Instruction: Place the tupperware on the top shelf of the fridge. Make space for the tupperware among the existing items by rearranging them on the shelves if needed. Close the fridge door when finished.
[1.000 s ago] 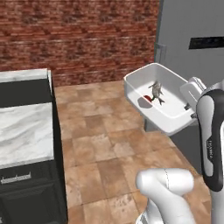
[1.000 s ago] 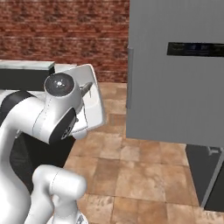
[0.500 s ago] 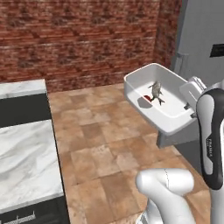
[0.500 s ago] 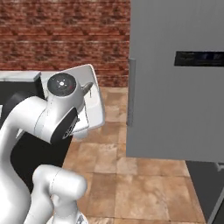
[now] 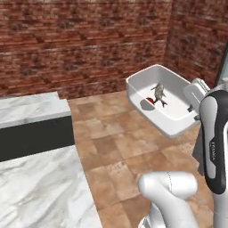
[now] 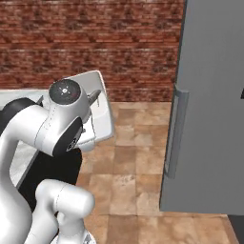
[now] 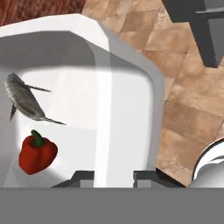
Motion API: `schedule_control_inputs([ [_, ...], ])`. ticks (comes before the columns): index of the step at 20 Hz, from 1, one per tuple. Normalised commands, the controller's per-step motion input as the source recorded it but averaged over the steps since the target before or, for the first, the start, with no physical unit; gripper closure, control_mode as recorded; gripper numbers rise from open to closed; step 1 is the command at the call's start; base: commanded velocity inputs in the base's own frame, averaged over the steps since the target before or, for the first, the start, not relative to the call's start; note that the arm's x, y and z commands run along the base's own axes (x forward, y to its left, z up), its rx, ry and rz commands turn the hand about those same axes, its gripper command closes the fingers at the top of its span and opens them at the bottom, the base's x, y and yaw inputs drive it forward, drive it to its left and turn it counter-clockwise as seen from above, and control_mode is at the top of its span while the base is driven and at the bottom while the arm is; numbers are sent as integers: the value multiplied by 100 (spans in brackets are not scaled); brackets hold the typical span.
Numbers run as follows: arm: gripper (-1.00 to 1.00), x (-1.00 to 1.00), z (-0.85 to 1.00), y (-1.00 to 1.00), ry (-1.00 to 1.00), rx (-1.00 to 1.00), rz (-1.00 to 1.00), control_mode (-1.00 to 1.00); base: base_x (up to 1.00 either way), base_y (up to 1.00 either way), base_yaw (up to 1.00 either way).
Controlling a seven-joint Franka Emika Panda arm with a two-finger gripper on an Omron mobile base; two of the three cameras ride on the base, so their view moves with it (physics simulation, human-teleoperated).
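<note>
Gripper (image 7: pixel 113 176) pinched tight on the tub (image 5: pixel 178 122) rim, carrying it level so fish (image 7: pixel 24 101) and pepper (image 7: pixel 37 153) stay in, fridge door (image 6: pixel 209 105) right.

Even, bright rendered light with no glare. Soft shadow pools inside the tupperware (image 7: pixel 109 100) under the fish (image 7: pixel 24 103). Brick wall (image 5: pixel 84 40) textures look coarse and slightly blurred; edges show no distortion.
</note>
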Motion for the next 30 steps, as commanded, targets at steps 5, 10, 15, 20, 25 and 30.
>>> schedule_control_inputs([
  [5, 100, 0, 0, 0, 0, 0, 0, 100, 92, 0, 15],
  [10, 100, 0, 0, 0, 0, 0, 0, 100, 93, 0, 27],
  [15, 100, 0, 0, 0, 0, 0, 0, 100, 99, -7, 18],
  [20, 100, 0, 0, 0, 0, 0, 0, 100, 95, -27, -4],
  [25, 100, 0, 0, 0, 0, 0, 0, 100, 67, -40, -31],
  [30, 100, 0, 0, 0, 0, 0, 0, 100, 53, -38, -54],
])
